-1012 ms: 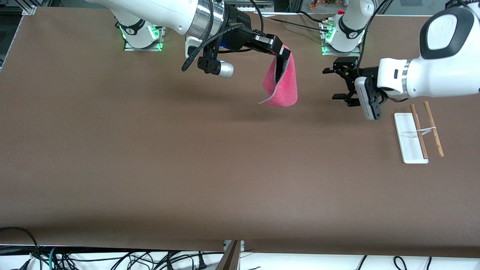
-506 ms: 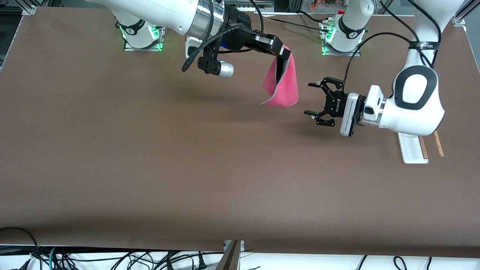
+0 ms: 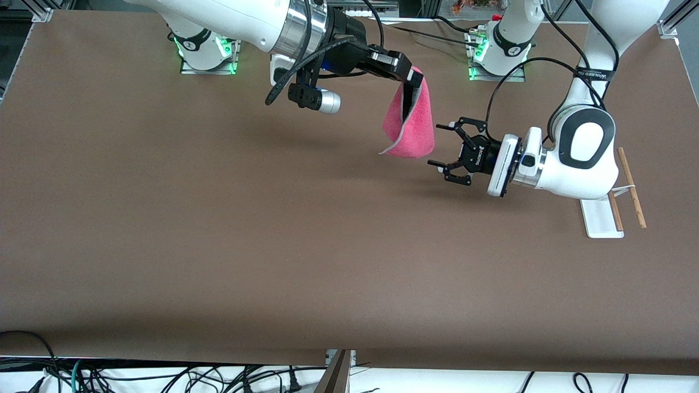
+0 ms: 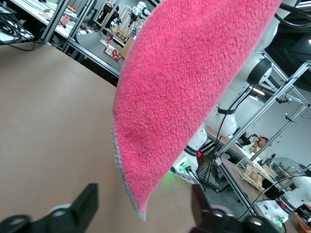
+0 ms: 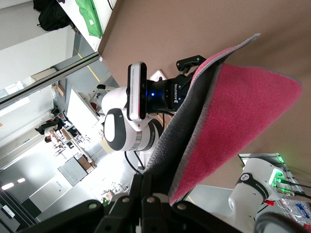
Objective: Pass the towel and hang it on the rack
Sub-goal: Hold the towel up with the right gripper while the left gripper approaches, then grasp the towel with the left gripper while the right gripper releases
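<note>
Right tool (image 3: 413, 82): clamped on the top edge of the towel (image 3: 410, 129), up in the air over the worktop (image 3: 218, 229) between the two arm bases.
Right tool, wrist view: fingers (image 5: 146, 194) pinched together on the cloth, grey face and pink face both showing.
Towel: hung folded from the right tool, pink face outward, a strip of grey and the pale stitched edge visible; lower end clear of the worktop.
Left tool (image 3: 443, 154): jaws spread apart, nothing between them; pointed sideways at the lower part of the towel, just beside it, not touching.
Left tool, wrist view: the towel's pink face (image 4: 189, 92) filled most of the view, its lower tip between the two dark fingers (image 4: 87, 204).
Left arm: reached in from its base, elbow over part of the rack (image 3: 600, 218).
Rack: stood on the worktop toward the left arm's end; white base and two brown rods partly hidden by the left arm; nothing hung on it.
Worktop: brown, plain surface.
</note>
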Robot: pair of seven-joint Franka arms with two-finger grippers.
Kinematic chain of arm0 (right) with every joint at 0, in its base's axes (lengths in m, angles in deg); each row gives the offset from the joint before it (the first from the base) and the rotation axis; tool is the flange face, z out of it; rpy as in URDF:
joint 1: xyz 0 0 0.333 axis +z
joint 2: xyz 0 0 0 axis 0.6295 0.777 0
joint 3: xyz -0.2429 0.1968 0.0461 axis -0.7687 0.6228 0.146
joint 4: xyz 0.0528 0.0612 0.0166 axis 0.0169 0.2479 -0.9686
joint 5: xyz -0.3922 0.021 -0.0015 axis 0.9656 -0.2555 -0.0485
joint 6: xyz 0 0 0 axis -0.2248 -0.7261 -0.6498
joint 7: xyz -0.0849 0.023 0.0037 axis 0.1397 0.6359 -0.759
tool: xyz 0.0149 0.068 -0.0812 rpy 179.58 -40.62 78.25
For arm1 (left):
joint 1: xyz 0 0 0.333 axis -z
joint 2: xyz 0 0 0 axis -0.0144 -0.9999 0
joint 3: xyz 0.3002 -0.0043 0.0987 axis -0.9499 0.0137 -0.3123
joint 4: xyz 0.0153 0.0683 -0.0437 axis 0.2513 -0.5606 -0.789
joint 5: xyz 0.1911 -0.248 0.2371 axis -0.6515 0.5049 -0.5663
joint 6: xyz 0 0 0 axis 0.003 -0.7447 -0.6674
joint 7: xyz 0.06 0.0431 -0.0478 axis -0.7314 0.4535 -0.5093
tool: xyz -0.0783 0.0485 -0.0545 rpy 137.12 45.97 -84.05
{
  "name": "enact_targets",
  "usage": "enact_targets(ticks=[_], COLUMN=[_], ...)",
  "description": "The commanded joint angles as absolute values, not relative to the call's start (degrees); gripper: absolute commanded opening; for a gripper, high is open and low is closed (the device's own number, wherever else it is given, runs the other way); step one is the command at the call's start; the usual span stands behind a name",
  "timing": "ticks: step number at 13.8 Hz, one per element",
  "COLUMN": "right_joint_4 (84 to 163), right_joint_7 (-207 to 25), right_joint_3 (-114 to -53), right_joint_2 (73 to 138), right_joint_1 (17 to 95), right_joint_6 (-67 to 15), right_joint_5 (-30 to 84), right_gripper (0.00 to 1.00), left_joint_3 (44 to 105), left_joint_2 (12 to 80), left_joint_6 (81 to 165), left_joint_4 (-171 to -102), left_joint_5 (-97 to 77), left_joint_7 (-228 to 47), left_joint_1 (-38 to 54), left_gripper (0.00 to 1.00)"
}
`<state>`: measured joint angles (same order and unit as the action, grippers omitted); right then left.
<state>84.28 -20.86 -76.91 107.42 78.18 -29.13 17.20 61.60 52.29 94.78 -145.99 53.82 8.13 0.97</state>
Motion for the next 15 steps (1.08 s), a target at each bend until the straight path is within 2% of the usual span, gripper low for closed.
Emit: enact_targets(ticks=[1, 4, 5, 6, 14, 15], right_joint_4=[83.4, 83.5, 83.5, 83.5, 83.5, 83.5], right_joint_7=[-20.0, -19.9, -19.9, -19.9, -19.9, -19.9], right_joint_3=[-77.0, -77.0, -77.0, -77.0, -77.0, -77.0], right_joint_2=[107.7, 107.7, 107.7, 107.8, 108.0, 108.0], right_joint_1=[78.3, 78.3, 78.3, 78.3, 78.3, 78.1], right_joint_6=[-29.2, -29.2, -29.2, -29.2, -29.3, -29.3], right_joint_5=[16.3, 16.3, 16.3, 16.3, 16.1, 16.0], right_gripper=[0.0, 0.0, 0.0, 0.0, 0.02, 0.53], left_joint_3=[62.8, 64.3, 64.3, 64.3, 64.3, 64.3], left_joint_2=[53.0, 52.9, 53.0, 53.0, 53.1, 53.0], left_joint_6=[95.8, 97.4, 97.4, 97.4, 97.1, 97.1], left_joint_4=[-148.7, -150.2, -150.2, -150.2, -150.1, -150.1], left_joint_5=[58.1, 60.3, 60.3, 60.2, 60.2, 60.0], left_joint_7=[12.1, 12.9, 12.9, 13.0, 13.4, 13.4], left_joint_1=[1.1, 1.1, 1.1, 1.1, 0.6, 0.4], left_gripper=[0.56, 0.36, 0.15, 0.01, 0.0, 0.0])
